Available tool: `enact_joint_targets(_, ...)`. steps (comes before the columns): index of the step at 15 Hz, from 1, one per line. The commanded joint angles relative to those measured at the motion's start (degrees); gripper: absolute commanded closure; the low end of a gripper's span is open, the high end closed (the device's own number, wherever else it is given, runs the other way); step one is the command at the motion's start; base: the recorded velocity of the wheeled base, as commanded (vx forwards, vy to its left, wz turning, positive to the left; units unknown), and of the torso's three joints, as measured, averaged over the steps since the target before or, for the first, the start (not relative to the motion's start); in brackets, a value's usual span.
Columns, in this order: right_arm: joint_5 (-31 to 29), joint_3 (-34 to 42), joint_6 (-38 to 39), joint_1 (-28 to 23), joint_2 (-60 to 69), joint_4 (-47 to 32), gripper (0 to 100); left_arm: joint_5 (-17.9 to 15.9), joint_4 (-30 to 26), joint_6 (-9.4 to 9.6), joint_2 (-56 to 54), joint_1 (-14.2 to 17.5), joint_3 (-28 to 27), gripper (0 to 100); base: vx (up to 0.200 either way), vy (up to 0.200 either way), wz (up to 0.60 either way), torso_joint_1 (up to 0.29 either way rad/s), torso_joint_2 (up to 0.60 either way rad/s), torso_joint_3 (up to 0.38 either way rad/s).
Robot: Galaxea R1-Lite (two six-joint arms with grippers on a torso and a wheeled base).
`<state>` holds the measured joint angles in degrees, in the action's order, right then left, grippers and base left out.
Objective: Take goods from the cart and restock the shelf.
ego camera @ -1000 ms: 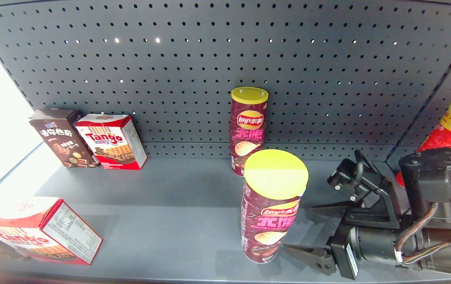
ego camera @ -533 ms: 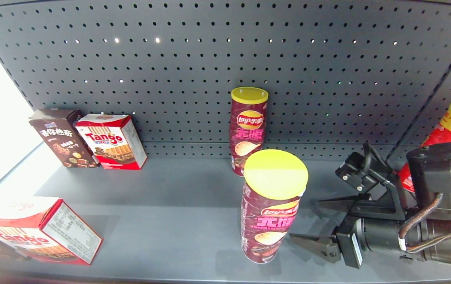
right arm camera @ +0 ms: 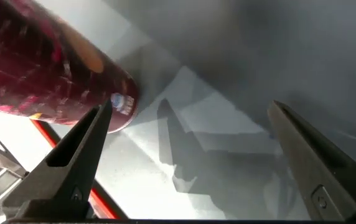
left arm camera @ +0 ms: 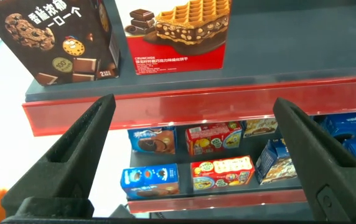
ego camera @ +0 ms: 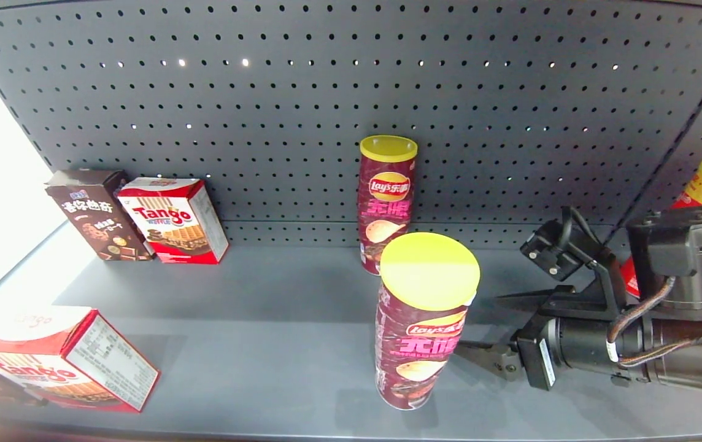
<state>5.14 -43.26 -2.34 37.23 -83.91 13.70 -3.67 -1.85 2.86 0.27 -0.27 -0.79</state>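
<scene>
- Head view: we see a tall dark-red cardboard chip can (ego camera: 421, 319) w/ a yellow plastic lid. It stands upright near the front of the grey metal shelf board (ego camera: 253, 331), long axis vertical. The right gripper (ego camera: 480, 323) lies level just beside it on the robot's right. Its jaws are spread wide and the tips aim at the can's lower half. The can is off the tips, not between them. The nearer fingertip (ego camera: 466, 348) meets the can's outline; whether they touch we can't tell.
- Left wrist view: the left gripper (left arm camera: 190, 165) is wide too and holds nothing. It faces a brown cookie box (left arm camera: 53, 43) and a red-and-white wafer box (left arm camera: 178, 31), well apart from the can, so the right arm is nearer.
- Right wrist view: the can (right arm camera: 47, 74) sits just outside one finger (right arm camera: 78, 162), w/ bare shelf btw the jaws. We judge the can set down. Any pull-back should go straight away from it, no sideways sweep.
</scene>
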Motion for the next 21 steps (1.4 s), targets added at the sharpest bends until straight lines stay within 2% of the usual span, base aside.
enact_joint_targets(1,0.0,0.2,0.0,0.7,-0.4,0.0,0,0.1,0.0,-0.05,0.1,0.0,0.0,0,0.000,0.000,0.00,0.000,0.00,0.000)
enact_joint_targets(10,0.0,1.0,0.0,4.4,-1.0,0.0,0,0.0,0.0,-0.05,0.1,0.0,0.0,0,0.000,0.000,0.00,0.000,0.00,0.000)
enact_joint_targets(15,0.0,0.9,0.0,0.7,-0.8,0.1,0,0.0,0.0,-0.14,0.1,0.0,0.0,0,0.000,0.000,0.00,0.000,0.00,0.000)
enact_joint_targets(21,0.0,0.3,-1.8,1.4,-2.0,0.5,0,0.0,0.0,-0.14,0.1,0.0,0.0,0,0.000,0.000,0.00,0.000,0.00,0.000)
